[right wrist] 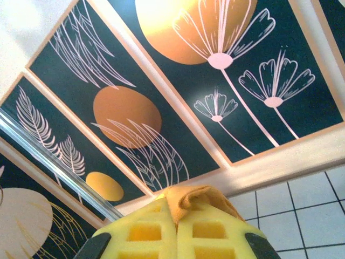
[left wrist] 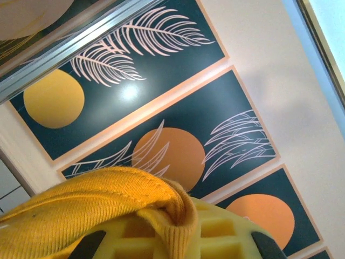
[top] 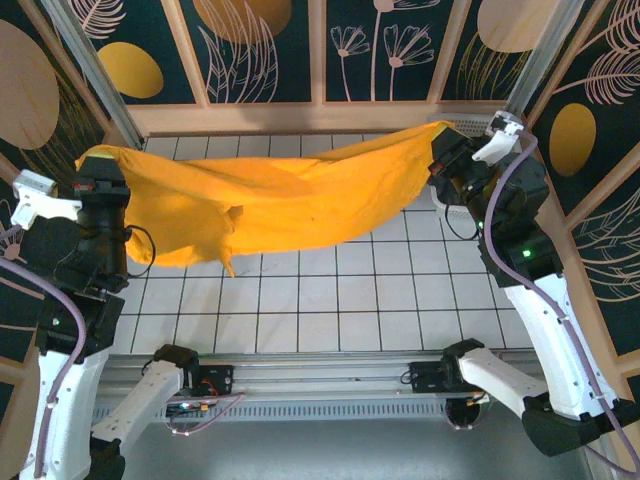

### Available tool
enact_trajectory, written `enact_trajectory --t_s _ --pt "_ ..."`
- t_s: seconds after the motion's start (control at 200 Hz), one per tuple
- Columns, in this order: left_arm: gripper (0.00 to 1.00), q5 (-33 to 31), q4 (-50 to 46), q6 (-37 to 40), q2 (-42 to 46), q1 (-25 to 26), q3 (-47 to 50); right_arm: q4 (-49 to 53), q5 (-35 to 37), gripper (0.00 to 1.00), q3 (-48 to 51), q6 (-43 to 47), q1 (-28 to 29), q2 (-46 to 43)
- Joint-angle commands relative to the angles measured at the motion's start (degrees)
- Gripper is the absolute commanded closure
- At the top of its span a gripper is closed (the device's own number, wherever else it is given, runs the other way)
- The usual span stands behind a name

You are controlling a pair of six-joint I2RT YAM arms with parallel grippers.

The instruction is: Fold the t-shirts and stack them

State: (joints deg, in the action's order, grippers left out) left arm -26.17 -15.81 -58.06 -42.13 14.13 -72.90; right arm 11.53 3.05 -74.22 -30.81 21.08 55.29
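**A:** Left gripper [top: 97, 170] status?

**B:** Clamped tight on one end of the orange-yellow t-shirt [top: 280, 200]. In the wrist view the hem is bunched over its yellow pads [left wrist: 215, 237].

**A:** Right gripper [top: 446, 148]?

**B:** Same. It's closed on the opposite end, with a small wad of cloth pinched between its pads.

**A:** Where's the shirt?

**B:** Strung between the two grippers and held up over the white tiled desk [top: 330, 310]. It runs across the far half, near the back wall panels [top: 265, 50]. The middle sags and a flap hangs down left of centre. Can't tell if that flap touches the desk.

**A:** Progress?

**B:** Early, I'd say. The shirt is lifted and spread out. It's not laid flat and there's no fold in it.

**A:** What's left?

**B:** Pretty much everything: lay it flat on the desk, fold it, stack it. Stacking not started, as far as I can judge.
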Motion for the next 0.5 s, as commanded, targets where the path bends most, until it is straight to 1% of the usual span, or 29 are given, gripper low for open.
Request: enact_trajectory --t_s 0.0,0.075,0.16,0.19,0.275,0.325,0.34,0.355,0.385,0.4,0.405,0.415,0.435,0.45,0.465,0.495 --pt "1.0 -1.72 0.7 -2.14 -6.39 -0.24 0.39 -1.08 0.23 1.0 -0.9 -1.7 -0.82 5.75" --pt "1.0 -2.02 -1.38 -3.8 -12.8 -0.3 0.51 -1.56 -1.15 1.0 -2.54 -2.16 -2.05 11.82" --pt "1.0 -0.71 0.21 -2.84 -20.79 -0.43 1.01 -1.4 -1.82 1.0 -5.26 -4.25 -4.99 20.6" --pt "1.0 -0.17 1.01 -2.43 -23.73 -0.7 0.99 -1.22 -3.93 1.0 -6.57 -4.86 -6.08 24.16" --pt "1.0 3.16 2.01 -1.94 -32.6 -2.86 -0.26 -1.03 -6.75 1.0 -10.67 -5.32 -8.09 35.16" --pt "1.0 6.48 2.78 -1.85 -37.59 -4.81 -1.26 0.25 -8.47 1.0 -14.57 -5.38 -9.01 42.3" --pt "0.98 7.51 3.07 -1.69 -39.4 -5.38 -1.66 0.85 -9.34 1.0 -16.11 -5.42 -9.32 44.42" --pt "0.96 8.45 3.15 -1.48 -40.88 -5.95 -2.08 1.54 -10.35 0.98 -17.68 -5.41 -9.58 46.85" --pt "0.86 10.86 3.39 -1.18 -44.18 -7.09 -3.03 3.34 -12.64 0.83 -21.32 -5.34 -10.33 51.5" --pt "0.78 12.49 3.72 -0.95 -45.9 -7.82 -3.63 4.38 -13.72 0.76 -23.29 -5.18 -10.57 53.66" --pt "0.74 13.05 3.84 -0.8 -46.45 -8.03 -3.86 4.73 -14.01 0.74 -23.93 -5.11 -10.6 54.43" --pt "0.68 14.21 4.07 -0.53 -47.56 -8.45 -4.21 5.48 -14.56 0.69 -25.25 -4.98 -10.75 55.53" --pt "0.53 16.53 4.16 0.14 -49.76 -9.33 -5.38 7.35 -15.3 0.62 -28.09 -4.57 -10.94 58.69" --pt "0.42 18.0 3.83 0.69 -51.18 -9.86 -6.42 8.87 -15.57 0.58 -30.34 -4.21 -11.0 60.7" --pt "0.34 19.02 3.15 1.24 -53.02 -10.31 -7.63 10.39 -15.58 0.55 -32.3 -3.95 -11.01 62.44" --pt "0.27 20.25 1.01 2.63 -55.55 -10.81 -10.45 13.36 -15.09 0.51 -36.22 -3.23 -11.01 65.33"
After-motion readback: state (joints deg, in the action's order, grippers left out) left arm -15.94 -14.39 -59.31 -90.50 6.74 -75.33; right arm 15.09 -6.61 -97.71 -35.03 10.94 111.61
